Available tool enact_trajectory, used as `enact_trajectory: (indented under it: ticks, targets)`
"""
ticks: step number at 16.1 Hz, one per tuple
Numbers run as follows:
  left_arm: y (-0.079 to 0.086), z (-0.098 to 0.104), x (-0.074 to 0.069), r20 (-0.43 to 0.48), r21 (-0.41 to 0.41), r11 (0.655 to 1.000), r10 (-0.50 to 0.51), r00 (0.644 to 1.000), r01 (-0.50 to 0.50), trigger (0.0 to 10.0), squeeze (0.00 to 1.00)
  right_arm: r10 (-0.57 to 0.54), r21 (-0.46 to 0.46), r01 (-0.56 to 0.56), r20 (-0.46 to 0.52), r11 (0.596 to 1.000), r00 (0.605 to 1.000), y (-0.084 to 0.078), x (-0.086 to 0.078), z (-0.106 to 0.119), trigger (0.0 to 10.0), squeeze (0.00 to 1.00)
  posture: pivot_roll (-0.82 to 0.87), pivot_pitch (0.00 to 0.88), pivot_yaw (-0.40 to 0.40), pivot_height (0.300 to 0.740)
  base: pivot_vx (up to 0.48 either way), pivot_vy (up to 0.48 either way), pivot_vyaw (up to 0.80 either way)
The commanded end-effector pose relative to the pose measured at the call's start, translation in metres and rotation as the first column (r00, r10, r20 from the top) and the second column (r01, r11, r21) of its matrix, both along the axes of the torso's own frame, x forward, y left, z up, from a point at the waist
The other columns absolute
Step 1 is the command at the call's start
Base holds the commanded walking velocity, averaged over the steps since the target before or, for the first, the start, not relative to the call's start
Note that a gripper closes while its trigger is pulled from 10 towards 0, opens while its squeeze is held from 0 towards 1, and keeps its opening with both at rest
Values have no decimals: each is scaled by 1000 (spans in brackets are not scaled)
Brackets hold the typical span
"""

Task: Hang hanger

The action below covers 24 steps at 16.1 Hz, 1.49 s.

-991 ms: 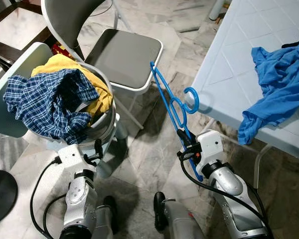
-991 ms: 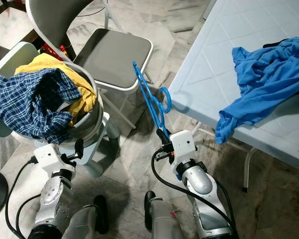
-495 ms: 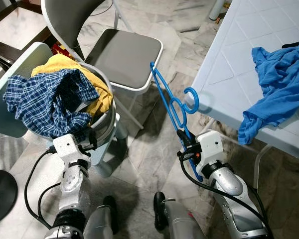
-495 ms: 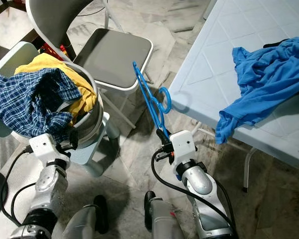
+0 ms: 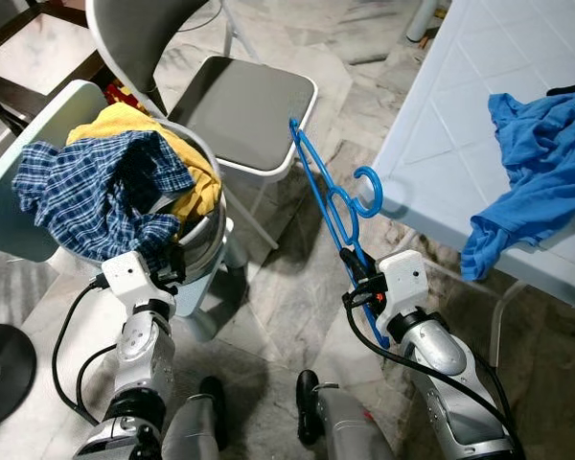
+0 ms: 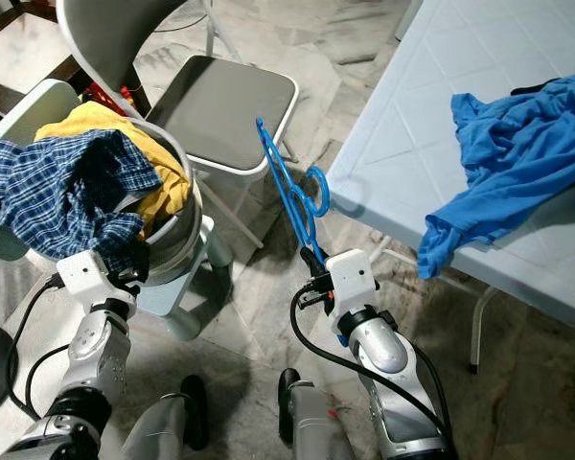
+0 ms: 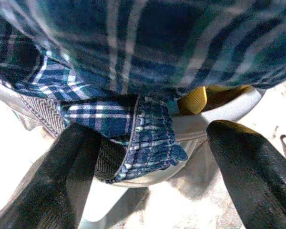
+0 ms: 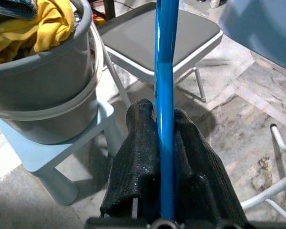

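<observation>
My right gripper (image 5: 356, 267) is shut on a blue plastic hanger (image 5: 328, 204), held upright over the floor between the grey chair and the table. The wrist view shows the black fingers (image 8: 142, 157) clamped on the hanger's bar (image 8: 165, 90). My left gripper (image 5: 172, 261) is open, raised to the rim of a grey laundry basket (image 5: 208, 237). Its fingers (image 7: 71, 167) straddle a hanging fold of a blue plaid shirt (image 7: 138, 138), not closed on it. The plaid shirt (image 5: 91, 192) lies over a yellow garment (image 5: 187, 182) in the basket.
The basket stands on a pale blue stool (image 5: 19, 206). A grey chair (image 5: 244, 105) is behind it. A white table (image 5: 450, 125) on the right carries a blue shirt (image 5: 541, 163). A black round base (image 5: 0, 369) sits on the floor at the left.
My left arm has moved forward, bringing its gripper up to the basket's rim and the plaid shirt. The right arm and hanger have held still.
</observation>
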<state>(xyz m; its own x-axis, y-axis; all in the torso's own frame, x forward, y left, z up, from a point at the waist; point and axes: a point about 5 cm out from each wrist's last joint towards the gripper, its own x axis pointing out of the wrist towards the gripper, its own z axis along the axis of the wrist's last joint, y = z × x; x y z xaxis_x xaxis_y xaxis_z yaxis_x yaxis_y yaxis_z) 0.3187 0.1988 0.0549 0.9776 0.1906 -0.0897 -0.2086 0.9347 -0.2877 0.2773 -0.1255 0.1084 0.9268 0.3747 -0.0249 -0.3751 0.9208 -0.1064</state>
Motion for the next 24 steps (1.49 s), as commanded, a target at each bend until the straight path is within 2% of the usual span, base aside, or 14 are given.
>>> enact_trajectory:
  ticks: [1, 5, 10, 15, 19, 22, 24]
  targets:
    - [-3, -9, -4, -37, -10, 1000, -26, 999, 26, 0, 0, -7, -2, 7, -4, 1000, 1000, -2, -2, -1, 10000, 0, -232, 329, -69, 740, 0, 0, 0]
    - [-3, -9, -4, -26, -6, 999, -34, 999, 34, 0, 0, -9, -1, 9, -1, 1000, 1000, -2, -1, -1, 10000, 0, -225, 324, -66, 740, 0, 0, 0]
    - [-13, -8, -4, -19, 27, 995, -92, 996, 92, 0, 0, -10, 0, 10, 6, 1000, 1000, -1, 2, -1, 10000, 0, -217, 318, -59, 740, 0, 0, 0]
    - [-27, -15, -17, -43, 112, 977, -175, 984, 179, 0, 0, -18, 8, 18, 8, 1000, 1000, 1, 2, -2, 10000, 0, -206, 308, -42, 740, 0, 0, 0]
    - [-27, -18, -28, -73, 149, 964, -209, 975, 218, 0, 0, -19, 16, 18, 12, 1000, 1000, 4, 6, -2, 10000, 0, -183, 300, -36, 740, 0, 0, 0]
    - [-23, -15, -29, -80, 168, 958, -222, 972, 232, 0, 0, -19, 18, 18, 15, 1000, 1000, 5, 8, -2, 10000, 0, -175, 295, -31, 740, 0, 0, 0]
    - [-21, -6, -26, -55, 210, 942, -258, 965, 263, 0, 0, -21, 21, 21, 19, 1000, 1000, 5, 9, -2, 10000, 0, -174, 291, -26, 740, 0, 0, 0]
